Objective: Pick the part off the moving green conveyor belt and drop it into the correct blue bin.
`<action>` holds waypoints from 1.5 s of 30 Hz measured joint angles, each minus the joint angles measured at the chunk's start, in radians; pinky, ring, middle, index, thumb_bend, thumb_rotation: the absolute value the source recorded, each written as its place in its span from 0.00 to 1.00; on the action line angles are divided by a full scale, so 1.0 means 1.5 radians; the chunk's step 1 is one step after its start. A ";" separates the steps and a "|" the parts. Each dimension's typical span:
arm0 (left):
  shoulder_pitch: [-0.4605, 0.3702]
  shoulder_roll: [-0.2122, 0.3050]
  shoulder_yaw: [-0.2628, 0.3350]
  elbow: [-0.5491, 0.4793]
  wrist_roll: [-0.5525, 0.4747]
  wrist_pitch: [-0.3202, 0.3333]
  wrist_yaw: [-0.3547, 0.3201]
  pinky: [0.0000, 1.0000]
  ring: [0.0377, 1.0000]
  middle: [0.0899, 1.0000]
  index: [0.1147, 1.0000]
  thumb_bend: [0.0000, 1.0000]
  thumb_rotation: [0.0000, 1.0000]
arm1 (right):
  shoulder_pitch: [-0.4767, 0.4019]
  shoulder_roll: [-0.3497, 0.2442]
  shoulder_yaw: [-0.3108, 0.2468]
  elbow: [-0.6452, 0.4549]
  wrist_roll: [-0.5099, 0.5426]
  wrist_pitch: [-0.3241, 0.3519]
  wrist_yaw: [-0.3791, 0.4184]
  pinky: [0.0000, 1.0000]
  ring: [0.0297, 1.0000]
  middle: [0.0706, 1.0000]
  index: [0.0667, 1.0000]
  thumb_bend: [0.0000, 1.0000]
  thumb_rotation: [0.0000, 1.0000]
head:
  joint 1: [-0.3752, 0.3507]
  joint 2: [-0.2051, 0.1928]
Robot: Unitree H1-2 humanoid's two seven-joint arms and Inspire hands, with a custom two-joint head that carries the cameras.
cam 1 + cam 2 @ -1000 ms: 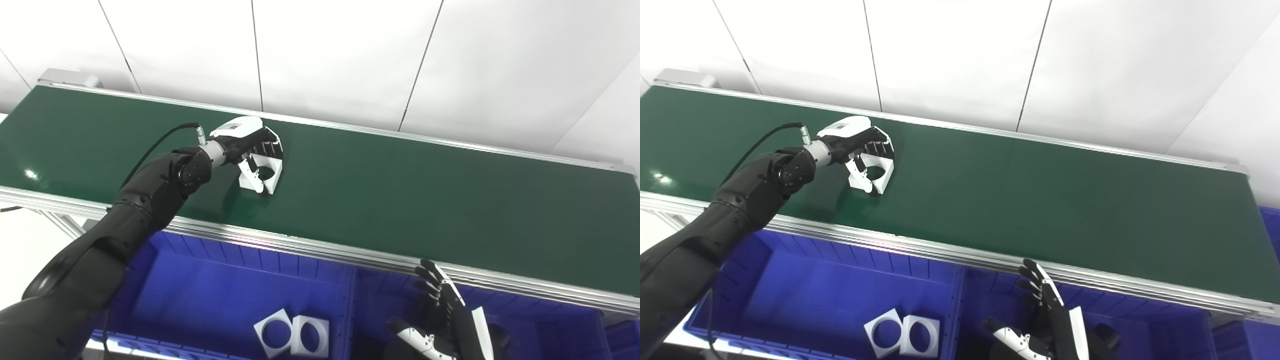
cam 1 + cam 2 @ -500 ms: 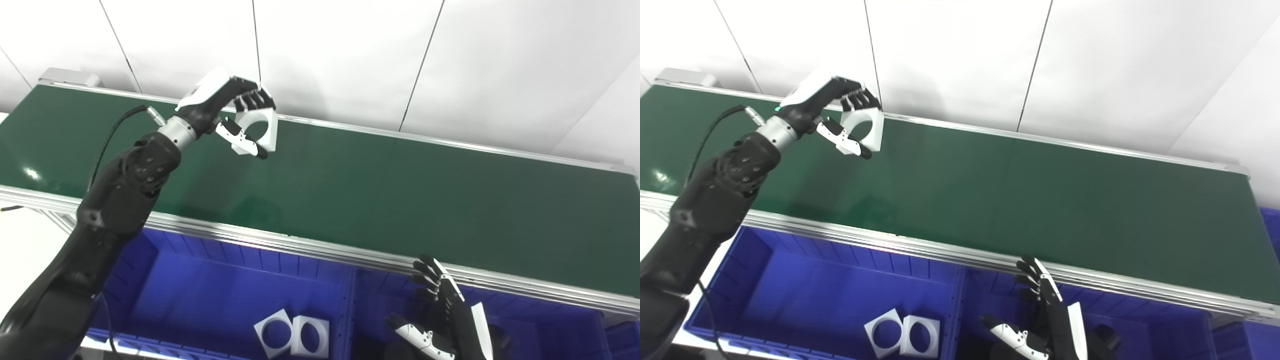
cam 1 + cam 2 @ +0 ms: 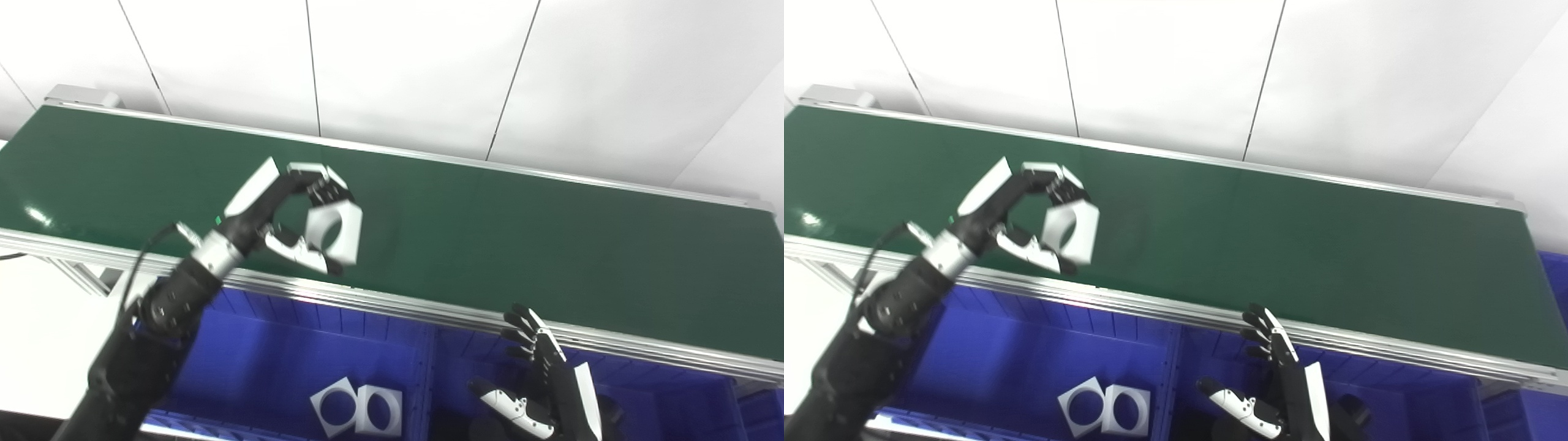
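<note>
My left hand (image 3: 282, 211) is shut on a white square part with a round hole (image 3: 334, 229), also in the right eye view (image 3: 1070, 231). It holds the part in the air over the near edge of the green conveyor belt (image 3: 490, 239). My right hand (image 3: 545, 392) is open and empty, low at the bottom, over the right blue bin (image 3: 667, 404). The left blue bin (image 3: 257, 361) lies below the belt and holds two white square parts with holes (image 3: 358, 407).
A silver rail (image 3: 429, 309) runs along the belt's near edge above the bins. A divider wall (image 3: 429, 380) separates the two bins. White wall panels stand behind the belt.
My left hand lifted the part off the belt, then carried it down and toward me to the belt's near edge. The right hand stayed almost still.
</note>
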 measured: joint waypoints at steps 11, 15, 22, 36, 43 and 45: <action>0.097 -0.036 -0.062 -0.017 0.055 -0.023 -0.005 0.40 0.45 0.42 0.46 0.51 0.00 | 0.001 0.003 0.001 -0.016 0.001 0.024 0.001 0.70 0.77 0.82 0.87 0.70 0.41 | -0.046 0.025; 0.106 -0.034 -0.078 -0.014 0.088 -0.023 -0.010 0.45 0.49 0.43 0.45 0.51 0.00 | 0.000 0.010 0.006 -0.025 -0.008 0.028 0.000 0.70 0.77 0.82 0.86 0.70 0.38 | -0.087 0.032; 0.109 -0.026 -0.100 0.009 0.130 -0.045 -0.010 0.34 0.38 0.38 0.47 0.51 0.00 | 0.003 0.031 0.017 -0.032 -0.046 0.040 0.000 0.69 0.76 0.82 0.87 0.68 0.35 | -0.144 0.048; 0.110 -0.006 -0.121 0.053 0.208 -0.056 0.006 0.40 0.44 0.40 0.47 0.51 0.00 | 0.012 0.048 0.027 -0.049 -0.084 0.064 -0.006 0.67 0.75 0.81 0.86 0.68 0.35 | -0.143 0.050; 0.115 -0.016 -0.114 0.052 0.248 -0.039 0.030 0.50 0.55 0.44 0.44 0.51 0.00 | 0.017 0.048 0.029 -0.051 -0.086 0.067 -0.006 0.67 0.75 0.81 0.85 0.69 0.37 | -0.144 0.044; 0.117 -0.018 -0.111 0.052 0.257 -0.033 0.035 0.51 0.57 0.43 0.46 0.51 0.00 | 0.018 0.048 0.030 -0.051 -0.094 0.067 -0.006 0.67 0.75 0.81 0.85 0.70 0.38 | -0.143 0.031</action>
